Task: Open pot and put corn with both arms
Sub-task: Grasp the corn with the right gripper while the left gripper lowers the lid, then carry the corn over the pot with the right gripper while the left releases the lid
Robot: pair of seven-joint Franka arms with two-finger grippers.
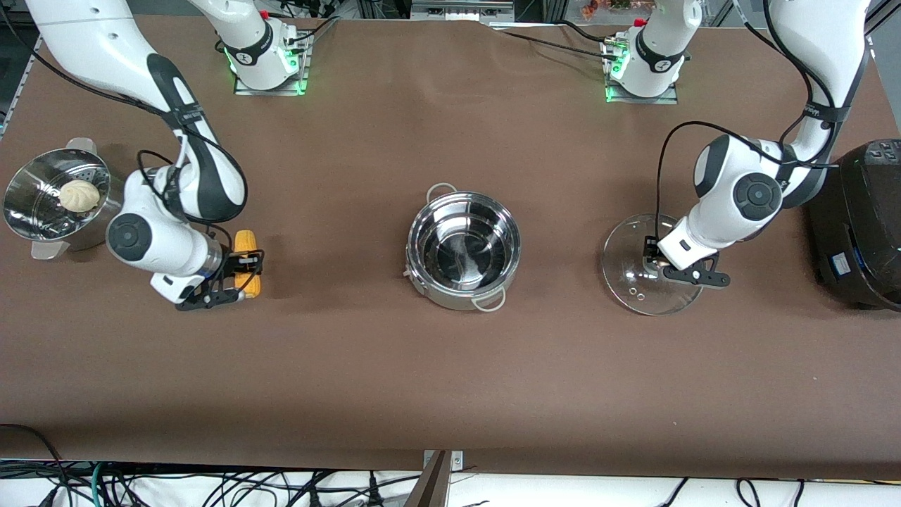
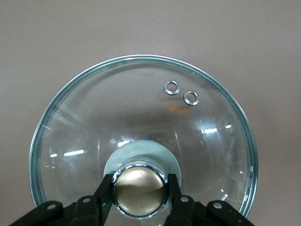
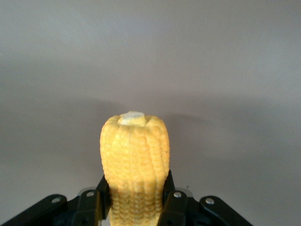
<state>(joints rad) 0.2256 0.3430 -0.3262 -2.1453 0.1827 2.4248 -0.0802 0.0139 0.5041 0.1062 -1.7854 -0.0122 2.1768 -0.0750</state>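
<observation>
Toward right arm's end of table, right gripper [image 1: 238, 280] pinches corn [image 1: 247, 270] across its middle, cob's long axis crosswise to jaws, held above tabletop; pot [image 1: 464, 251] open and empty at table's middle, well apart, toward left arm's end from corn; right arm nearer for carry; left gripper [image 2: 139, 197] clamped on lid [image 1: 651, 265] knob, lid held above table beside black cooker [image 1: 860, 222].

Front view was taken from high across the table [image 1: 450, 366], facing the arm bases. Each wrist view was taken close, looking past its fingers: lid [image 2: 141, 141] shared by left, corn [image 3: 135, 160] by right
</observation>
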